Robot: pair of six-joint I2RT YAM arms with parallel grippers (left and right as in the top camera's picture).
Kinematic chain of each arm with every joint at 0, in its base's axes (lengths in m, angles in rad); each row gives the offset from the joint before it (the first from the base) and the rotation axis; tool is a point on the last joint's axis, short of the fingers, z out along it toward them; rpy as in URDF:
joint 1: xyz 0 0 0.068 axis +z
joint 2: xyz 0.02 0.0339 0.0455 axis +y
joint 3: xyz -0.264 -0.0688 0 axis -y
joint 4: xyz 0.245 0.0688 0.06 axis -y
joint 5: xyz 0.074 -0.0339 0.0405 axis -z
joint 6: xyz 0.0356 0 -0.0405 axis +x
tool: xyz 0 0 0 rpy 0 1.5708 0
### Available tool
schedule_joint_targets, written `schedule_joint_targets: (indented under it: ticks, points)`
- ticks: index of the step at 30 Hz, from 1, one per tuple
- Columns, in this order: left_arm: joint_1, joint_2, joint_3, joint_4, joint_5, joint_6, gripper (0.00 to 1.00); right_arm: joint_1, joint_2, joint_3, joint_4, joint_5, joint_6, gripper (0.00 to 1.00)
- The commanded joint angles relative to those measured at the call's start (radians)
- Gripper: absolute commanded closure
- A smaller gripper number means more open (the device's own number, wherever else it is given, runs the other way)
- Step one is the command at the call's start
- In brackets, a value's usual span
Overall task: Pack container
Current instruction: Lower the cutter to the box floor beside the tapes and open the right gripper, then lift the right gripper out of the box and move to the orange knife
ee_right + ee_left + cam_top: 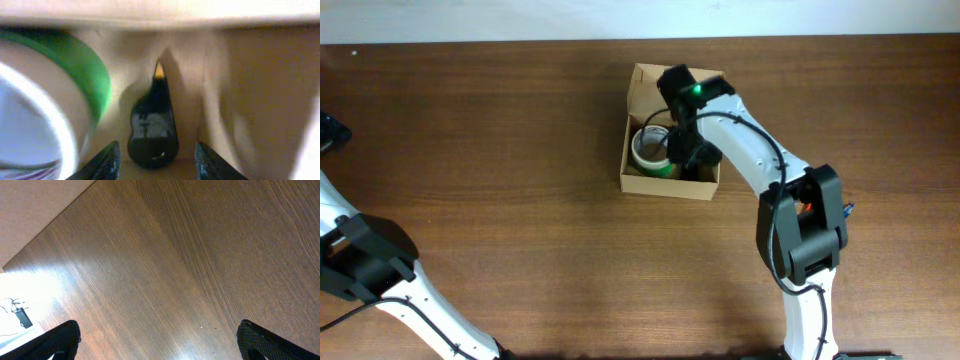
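Note:
The tan cardboard container [642, 181] sits open at the table's back middle, its flap lid [648, 78] up at the far side. Inside lies a green tape roll [651, 150], which also fills the left of the right wrist view [75, 80]. A small black object with a yellow tip [152, 127] lies on the box floor [240, 100]. My right gripper [156, 160] is down inside the box, half open and closing, its fingers on either side of the black object. My left gripper [157, 340] is open and empty over bare wood, outside the overhead view.
The left arm's base [370, 265] stands at the front left and the right arm's base [805, 230] at the front right. A dark part of the left arm shows at the table's left edge. A pale surface with a small black item [22, 317] shows in the left wrist view.

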State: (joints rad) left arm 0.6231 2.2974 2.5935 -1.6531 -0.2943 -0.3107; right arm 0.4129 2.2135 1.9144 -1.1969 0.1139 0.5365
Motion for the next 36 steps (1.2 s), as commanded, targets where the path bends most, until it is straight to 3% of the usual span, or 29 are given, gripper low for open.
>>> schedule_joint_targets:
  ticks: [1, 8, 12, 14, 20, 28, 32, 36]
  points:
    - [0.004, -0.024, -0.005, -0.001, 0.003, -0.013, 0.00, -0.001, 0.003, 0.134, -0.044, 0.068, -0.031, 0.51]
    - [0.004, -0.024, -0.005, -0.001, 0.003, -0.013, 0.00, -0.001, 0.003, 0.339, -0.177, 0.079, -0.041, 0.53]
    - [0.004, -0.024, -0.005, -0.001, 0.003, -0.013, 0.00, -0.001, 0.003, 0.402, -0.287, 0.084, -0.071, 0.75]
    - [0.004, -0.024, -0.005, -0.001, 0.003, -0.013, 0.00, -0.001, -0.002, 0.426, -0.360, 0.097, -0.106, 0.81]
    - [0.004, -0.024, -0.005, -0.001, 0.003, -0.013, 0.00, 0.019, -0.117, 0.429, -0.498, 0.238, -0.135, 0.81]
    - [0.004, -0.024, -0.005, -0.001, 0.003, -0.013, 0.00, 0.064, -0.422, 0.429, -0.502, 0.328, -0.270, 0.79]
    - [0.004, -0.024, -0.005, -0.001, 0.003, -0.013, 0.00, 0.002, -0.529, 0.391, -0.502, 0.324, -0.276, 0.77]
    - [0.004, -0.024, -0.005, -0.001, 0.003, -0.013, 0.00, -0.127, -0.563, 0.198, -0.502, 0.279, -0.275, 0.76]
